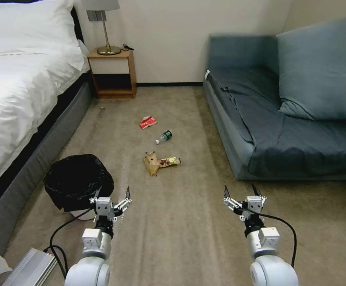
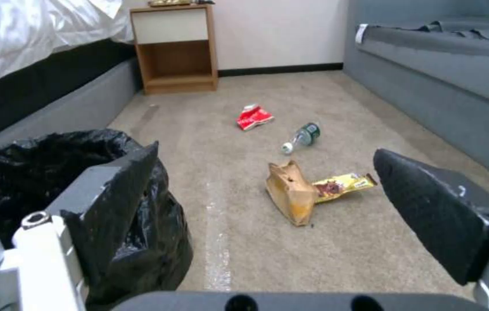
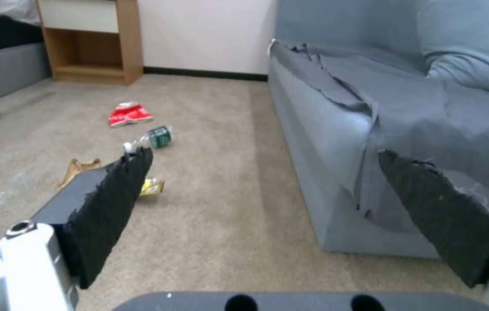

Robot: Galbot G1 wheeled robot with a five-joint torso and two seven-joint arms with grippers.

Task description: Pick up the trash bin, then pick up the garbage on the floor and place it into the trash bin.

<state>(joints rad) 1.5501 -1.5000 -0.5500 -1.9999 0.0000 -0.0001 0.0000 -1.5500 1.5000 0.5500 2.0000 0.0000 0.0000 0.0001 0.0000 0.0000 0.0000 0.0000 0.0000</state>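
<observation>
Nearby: bed [image 1: 18, 87] | sofa [image 1: 284, 119] | nightstand [image 1: 113, 71] | trash bin [image 1: 75, 180] beside bed

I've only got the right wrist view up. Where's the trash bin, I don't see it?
Observer: The trash bin stands on the floor beside the bed, just left of the left gripper.
Operator: Is that gripper holding it?
Observer: No. The left gripper is open with nothing between its fingers; one finger sits close by the bin's black liner.
Operator: My own finger covers the brown bag. What's there?
Observer: The brown paper bag lies on the floor, with the yellow wrapper against its side.
</observation>
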